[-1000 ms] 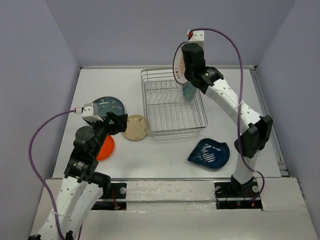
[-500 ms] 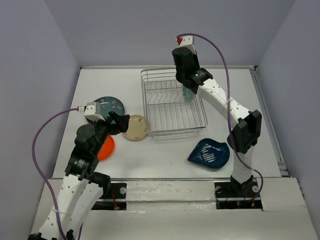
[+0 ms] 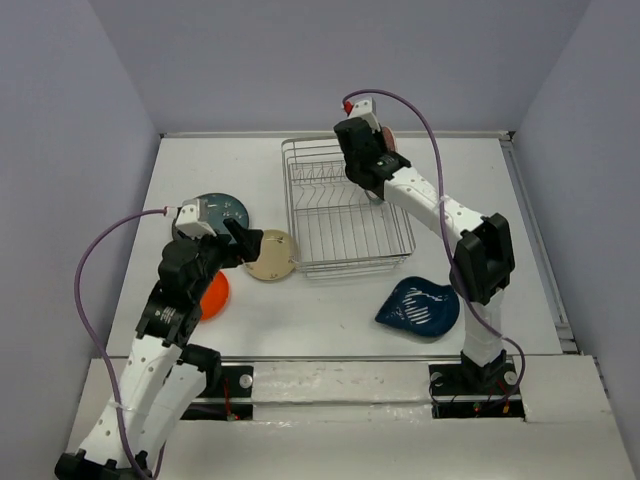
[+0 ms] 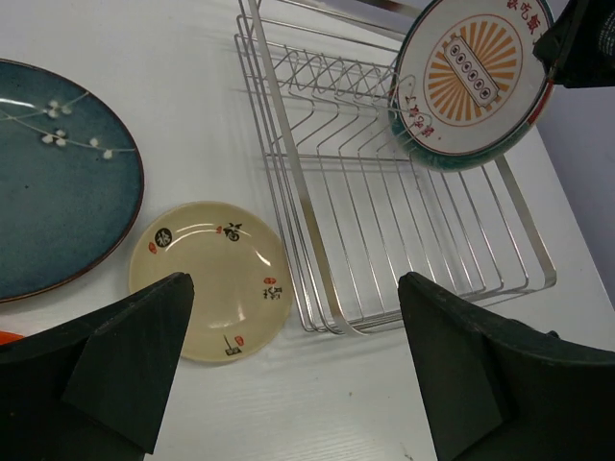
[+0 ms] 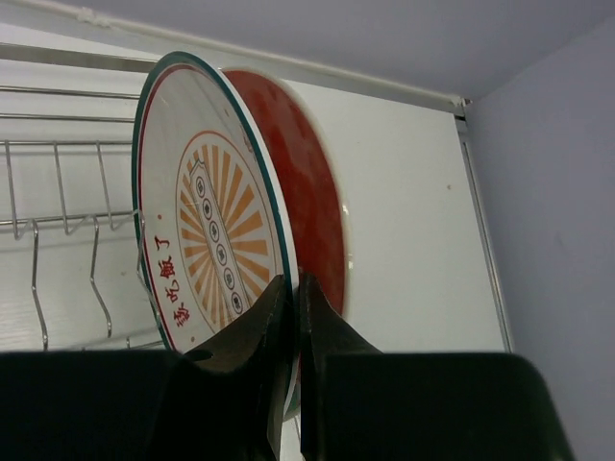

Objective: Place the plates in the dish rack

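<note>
My right gripper (image 5: 291, 283) is shut on the rim of the white sunburst plate (image 5: 207, 230), holding it upright over the far right end of the dish rack (image 3: 300, 215). Close behind it stands the teal-and-red plate (image 5: 312, 192), showing its red back. The sunburst plate also shows in the left wrist view (image 4: 476, 72). My left gripper (image 4: 293, 288) is open and empty above the table, at the beige plate's left edge. The dark teal plate (image 3: 222, 210), orange plate (image 3: 212, 297) and dark blue plate (image 3: 420, 306) lie flat on the table.
The rack's wire dividers (image 4: 365, 192) run across its middle and left part. The table's back wall edge (image 5: 317, 72) is close behind the rack, and the right wall stands beyond it.
My right arm has lowered the sunburst plate toward the rack's back right end. My left arm has shifted slightly right, toward the beige plate.
</note>
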Robot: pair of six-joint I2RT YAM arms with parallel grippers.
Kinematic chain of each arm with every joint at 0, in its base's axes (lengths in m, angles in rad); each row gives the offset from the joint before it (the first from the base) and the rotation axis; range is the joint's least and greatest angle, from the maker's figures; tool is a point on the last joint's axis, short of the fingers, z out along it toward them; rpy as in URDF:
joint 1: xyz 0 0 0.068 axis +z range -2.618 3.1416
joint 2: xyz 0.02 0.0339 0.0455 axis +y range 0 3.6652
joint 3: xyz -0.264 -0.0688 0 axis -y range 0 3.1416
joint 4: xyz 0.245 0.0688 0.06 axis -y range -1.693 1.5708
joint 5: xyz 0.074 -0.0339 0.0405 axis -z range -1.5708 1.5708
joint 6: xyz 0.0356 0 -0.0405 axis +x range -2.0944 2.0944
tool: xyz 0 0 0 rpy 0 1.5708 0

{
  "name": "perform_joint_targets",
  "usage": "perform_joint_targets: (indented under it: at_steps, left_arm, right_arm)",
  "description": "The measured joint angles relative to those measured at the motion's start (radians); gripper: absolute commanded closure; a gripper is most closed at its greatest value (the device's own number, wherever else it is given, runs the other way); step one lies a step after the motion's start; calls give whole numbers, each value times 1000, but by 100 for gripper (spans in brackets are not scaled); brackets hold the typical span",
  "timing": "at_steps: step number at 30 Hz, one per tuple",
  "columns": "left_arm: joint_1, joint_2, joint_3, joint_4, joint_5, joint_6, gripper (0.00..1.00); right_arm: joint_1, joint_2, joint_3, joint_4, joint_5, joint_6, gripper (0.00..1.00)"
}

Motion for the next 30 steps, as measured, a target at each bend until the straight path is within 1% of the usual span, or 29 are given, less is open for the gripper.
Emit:
perform_joint_targets:
  at_steps: [2,4,5,7,8,9,12,13,14,15,17,18,21,22,24,25,27,28,30]
  left_arm:
    - [0,27,0,-2,11,-14,1]
    - [0,51,0,-2,21,-26,1]
    - [0,65,0,-3,25,-34,1]
    - [0,92,0,-4,31,-51,1]
    - [0,102,0,-5,35,-61,1]
    - [2,113,-1,-4,38,-76,1]
    - [9,140,-17,-2,42,-115,1]
    - [13,148,-33,3,45,-133,1]
    - [18,154,-49,6,47,-149,1]
    - [24,167,-69,6,51,-174,5]
    - [34,198,-97,8,53,-198,9]
    - [37,216,-111,7,51,-212,14]
    - [41,268,-135,-6,39,-243,17]
    - [41,284,-138,-10,35,-252,20]
    - [41,319,-140,-11,17,-267,24]
    - [41,338,-140,-8,6,-274,27]
    - [41,362,-143,-5,-19,-287,30]
    - [41,372,-146,0,-38,-291,33]
    - [41,392,-154,8,-71,-299,34]
  right_arm:
    - [0,12,-8,11,-18,13,93]
    - [0,18,-16,10,-33,20,89]
    - [0,19,-23,10,-42,28,81]
    - [0,19,-35,7,-59,42,72]
    - [0,19,-39,9,-64,50,66]
    - [0,19,-44,11,-69,52,51]
    - [0,11,-61,25,-95,73,37]
    - [0,3,-73,26,-109,82,34]
    - [0,-7,-84,27,-129,87,32]
    - [0,-19,-95,27,-143,95,31]
    - [0,-59,-124,33,-185,110,31]
    - [0,-93,-149,33,-206,120,31]
    - [0,-186,-202,42,-256,140,31]
    - [0,-219,-226,55,-272,146,31]
    - [0,-315,-307,99,-317,163,31]
    - [0,-377,-359,119,-346,174,31]
    - [0,-459,-427,157,-390,191,31]
    - [0,-496,-459,175,-416,203,31]
    - [0,-542,-502,202,-454,224,31]
